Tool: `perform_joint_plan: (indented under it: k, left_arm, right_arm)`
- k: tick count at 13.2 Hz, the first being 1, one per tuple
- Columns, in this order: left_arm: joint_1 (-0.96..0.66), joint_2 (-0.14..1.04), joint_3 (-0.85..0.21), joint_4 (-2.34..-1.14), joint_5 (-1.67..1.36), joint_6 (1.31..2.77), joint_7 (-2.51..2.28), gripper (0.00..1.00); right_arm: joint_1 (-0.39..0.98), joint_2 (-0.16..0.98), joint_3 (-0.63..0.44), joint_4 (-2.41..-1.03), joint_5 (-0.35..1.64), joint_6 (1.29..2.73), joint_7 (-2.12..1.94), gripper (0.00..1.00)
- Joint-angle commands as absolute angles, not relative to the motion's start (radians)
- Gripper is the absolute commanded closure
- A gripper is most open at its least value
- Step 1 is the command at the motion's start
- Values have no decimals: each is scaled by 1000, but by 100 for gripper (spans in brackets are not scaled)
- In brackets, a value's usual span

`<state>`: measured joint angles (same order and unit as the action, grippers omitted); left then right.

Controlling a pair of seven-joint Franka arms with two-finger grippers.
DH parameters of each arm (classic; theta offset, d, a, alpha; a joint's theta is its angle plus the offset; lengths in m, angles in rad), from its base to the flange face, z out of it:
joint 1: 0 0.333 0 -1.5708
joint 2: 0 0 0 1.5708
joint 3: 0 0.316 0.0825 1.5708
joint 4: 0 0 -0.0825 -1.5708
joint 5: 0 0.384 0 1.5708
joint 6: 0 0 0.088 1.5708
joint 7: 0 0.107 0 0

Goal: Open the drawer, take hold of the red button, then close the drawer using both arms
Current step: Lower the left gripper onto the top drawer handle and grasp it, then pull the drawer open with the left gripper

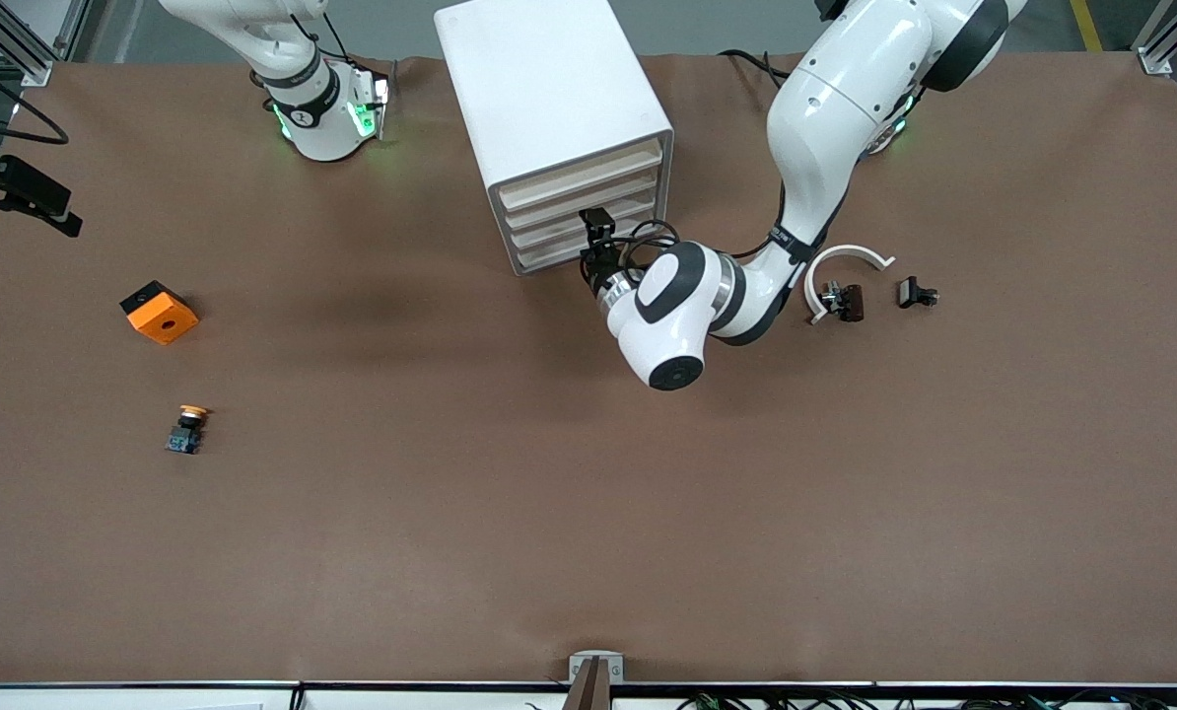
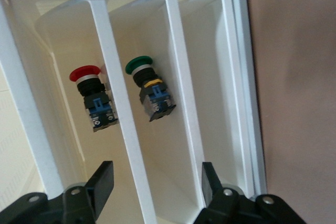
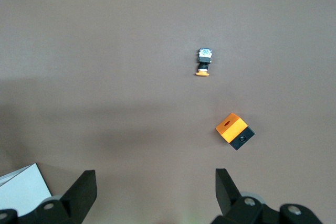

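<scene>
Front view hides drawer [image 2: 157, 3] contents; left wrist view shows red button [image 2: 92, 95] in it. Left gripper [image 2: 157, 182] jaws wide, empty, at cabinet [image 1: 549, 108]. Right gripper [image 3: 155, 190] wide, waiting.

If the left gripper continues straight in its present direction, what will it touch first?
Probably the white divider of the drawer, between its open jaws. The left gripper is not aimed at the red button; depth is uncertain.

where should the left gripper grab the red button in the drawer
Grip the red button across its black-and-blue body, below the cap, coming in at a slant through the cabinet's open front. It lies on its side in a narrow compartment of the drawer, so the left gripper must close across the slot, between the dividers.
</scene>
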<state>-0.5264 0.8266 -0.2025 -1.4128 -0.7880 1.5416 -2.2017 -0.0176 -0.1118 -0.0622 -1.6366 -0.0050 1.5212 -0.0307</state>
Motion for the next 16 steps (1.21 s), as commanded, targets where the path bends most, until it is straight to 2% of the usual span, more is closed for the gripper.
perform_joint_plan:
  k: [1,4,5,6,7,8,9,10,11,16]
  left_arm:
    - [-552,842,-196,-1399,-816,1500,-2218,24]
    - [-580,845,-196,-1401,-818,1479,-2220,24]
    - [-583,856,-198,-1401,-818,1479,-2218,27]
    - [-586,864,-198,-1399,-819,1479,-2215,43]
    - [-584,868,-196,-1399,-825,1479,-2214,45]
    - [-586,873,-196,-1399,-828,1479,-2212,52]
    - [-586,880,-198,-1397,-828,1479,-2212,65]
    - [-586,884,-198,-1397,-828,1479,-2214,87]
    - [-587,884,-198,-1397,-828,1479,-2215,100]
    - [-572,882,-187,-1391,-812,1479,-2207,100]
  right_arm:
    - [-18,-137,-58,-1657,-14,1522,-28,0]
    - [-20,-137,-58,-1657,-14,1522,-28,0]
    - [-20,-137,-58,-1657,-14,1522,-28,0]
    - [-20,-137,-58,-1657,-14,1522,-28,0]
    - [-20,-137,-58,-1657,-14,1522,-28,0]
    - [-21,-137,-58,-1657,-14,1522,-28,0]
    - [-21,-137,-58,-1657,-14,1522,-28,0]
    - [-21,-137,-58,-1657,-12,1522,-28,0]
    - [-21,-137,-58,-1657,-14,1522,-28,0]
    - [-21,-137,-58,-1657,-14,1522,-28,0]
